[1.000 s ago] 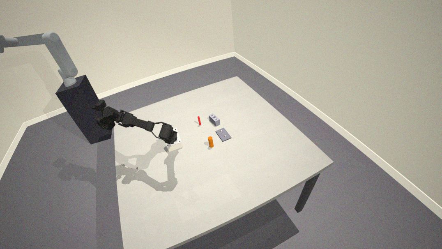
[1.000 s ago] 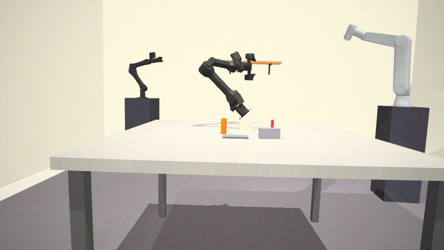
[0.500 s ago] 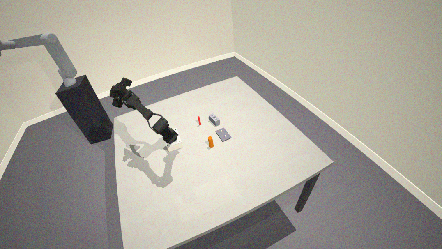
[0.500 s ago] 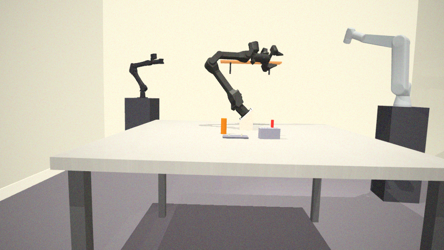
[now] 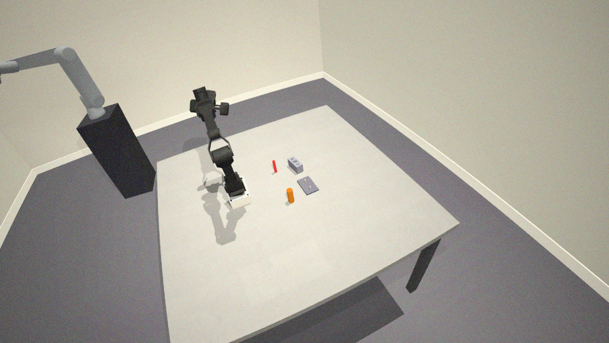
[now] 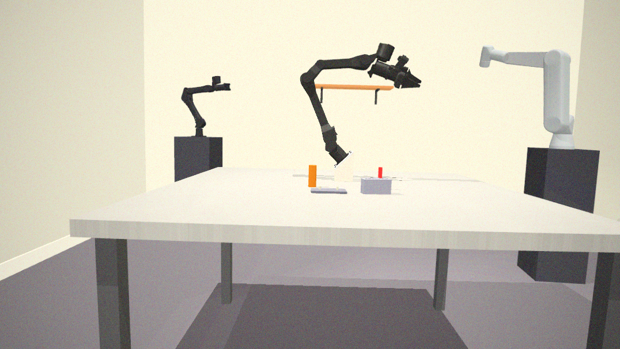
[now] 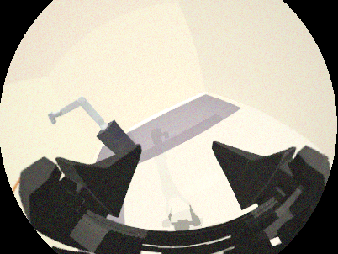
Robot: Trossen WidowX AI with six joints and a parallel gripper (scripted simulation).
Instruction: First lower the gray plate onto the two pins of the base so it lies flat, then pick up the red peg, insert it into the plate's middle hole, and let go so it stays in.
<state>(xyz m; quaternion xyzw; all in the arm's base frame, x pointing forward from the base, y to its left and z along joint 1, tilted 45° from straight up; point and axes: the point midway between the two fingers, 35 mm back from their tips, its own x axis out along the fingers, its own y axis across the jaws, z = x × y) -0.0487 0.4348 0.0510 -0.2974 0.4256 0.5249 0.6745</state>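
The gray plate (image 5: pixel 295 164) (image 6: pixel 375 185), a thick block with three holes on top, lies on the table (image 5: pixel 324 255) (image 6: pixel 260 208). The base (image 5: pixel 308 185) (image 6: pixel 328 190), a thin flat slab with two small pins, lies just in front of it, apart from it. The red peg (image 5: pixel 274 166) (image 6: pixel 380 171) stands upright to the plate's left. My gripper (image 5: pixel 203 91) (image 6: pixel 415 82) (image 7: pixel 176 146) is open and empty. It is raised high above the table's back edge, far from all three objects. None of them shows in the wrist view.
An orange cylinder (image 5: pixel 290 194) (image 6: pixel 312 175) stands upright near the base. A white arm on a black pedestal (image 5: pixel 115 149) (image 6: pixel 559 173) (image 7: pixel 114 137) stands beside the table. A second black arm's pedestal (image 6: pixel 197 156) and a wall shelf (image 6: pixel 353 86) are behind.
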